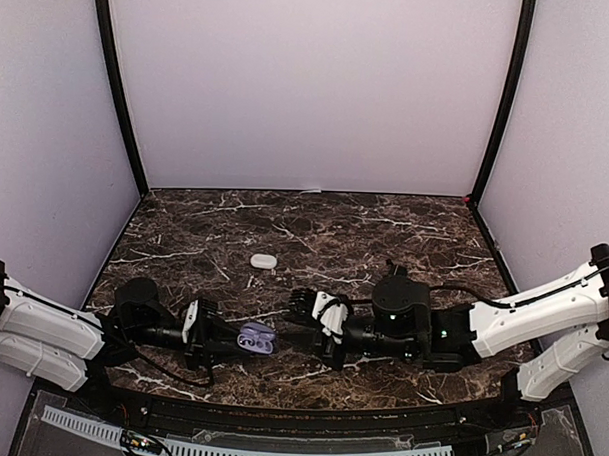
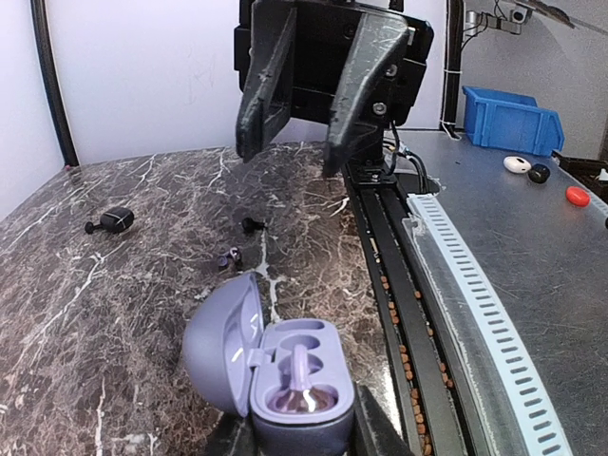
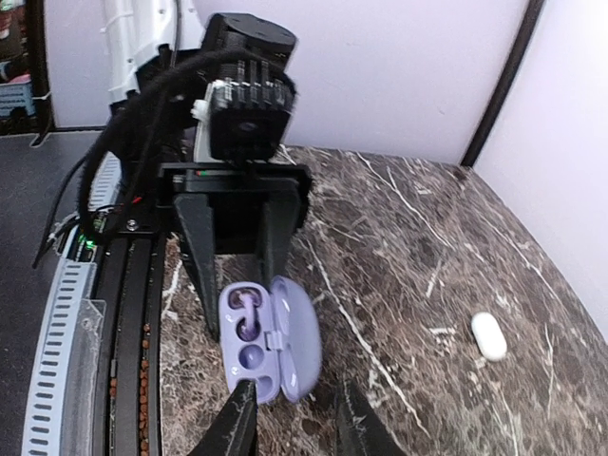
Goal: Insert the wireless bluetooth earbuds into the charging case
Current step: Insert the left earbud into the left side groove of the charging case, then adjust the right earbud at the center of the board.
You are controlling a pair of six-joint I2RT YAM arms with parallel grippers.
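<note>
Soft, even light filled the booth, tinting the pale back wall [image 1: 309,88] lilac, and any shadows were hard to make out on the dark marbled surface [image 1: 404,232]. The purple charging case [image 2: 285,380] carried a gentle sheen with no hard glare. In its wrist view the right tool [image 3: 294,404] showed its fingers [image 3: 236,427] soft and out of focus at the bottom edge, and the black corner post [image 3: 505,76] bowed slightly.
</note>
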